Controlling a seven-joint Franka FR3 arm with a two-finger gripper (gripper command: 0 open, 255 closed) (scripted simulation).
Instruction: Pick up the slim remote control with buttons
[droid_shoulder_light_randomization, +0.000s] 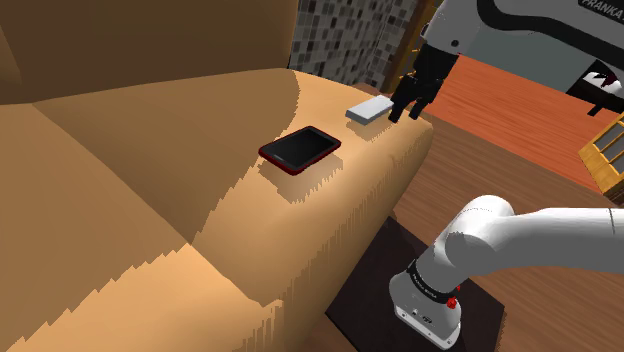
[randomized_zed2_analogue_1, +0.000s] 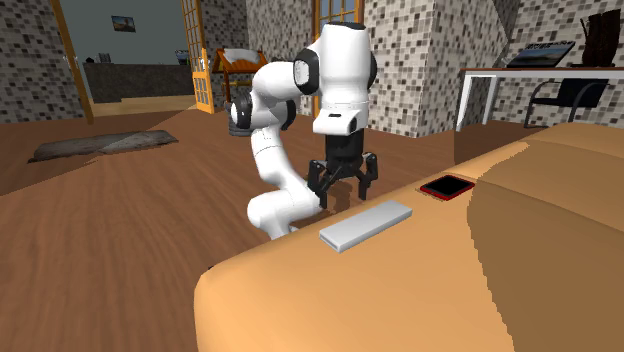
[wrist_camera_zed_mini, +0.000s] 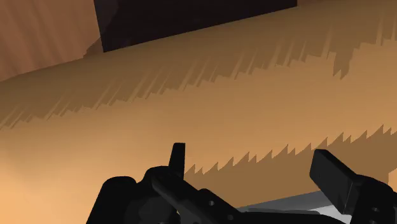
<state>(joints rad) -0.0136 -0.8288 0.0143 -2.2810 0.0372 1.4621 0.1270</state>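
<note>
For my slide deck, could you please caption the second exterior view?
Open black gripper poised close to a flat light-grey remote on a tan sofa.

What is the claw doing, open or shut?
Open: in the wrist view the claw shows two black fingers standing apart, clasping nothing.

The sofa is rendered in tan. The remote control is shown plain light grey. The phone is given a black face and red rim. The gripper is drawn black, the arm white. The walls are patterned in mottled grey blocks.
</note>
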